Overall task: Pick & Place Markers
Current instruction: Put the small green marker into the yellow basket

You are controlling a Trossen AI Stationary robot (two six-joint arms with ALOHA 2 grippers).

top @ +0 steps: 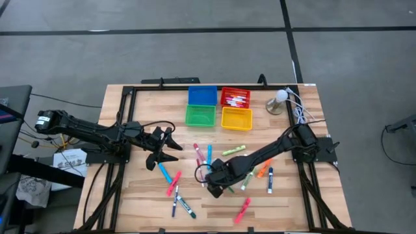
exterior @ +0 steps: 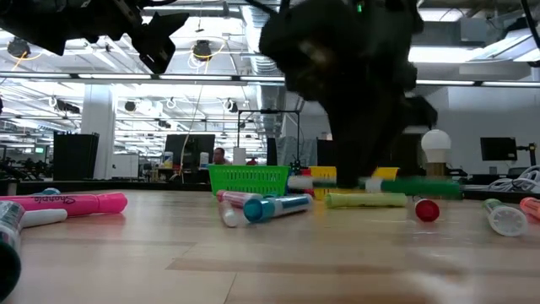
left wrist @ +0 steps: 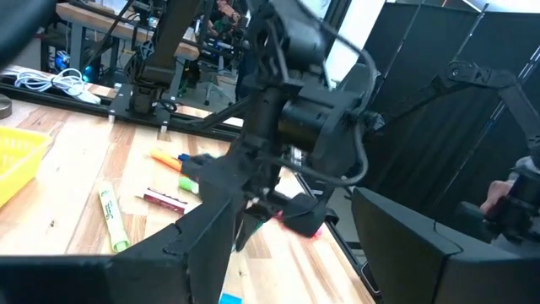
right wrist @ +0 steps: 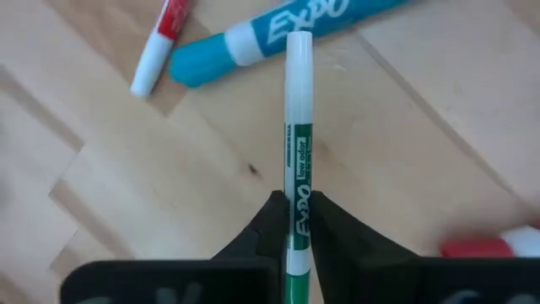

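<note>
Bins behind markers (on table)

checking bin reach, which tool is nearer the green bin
Left. The left tool hangs open just below-left of the green bin; the right tool, shut on a green marker, is farther down the table.

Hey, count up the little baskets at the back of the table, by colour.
Blue basket: 1
Red basket: 1
Green basket: 1
Yellow basket: 1
Total: 4
</note>
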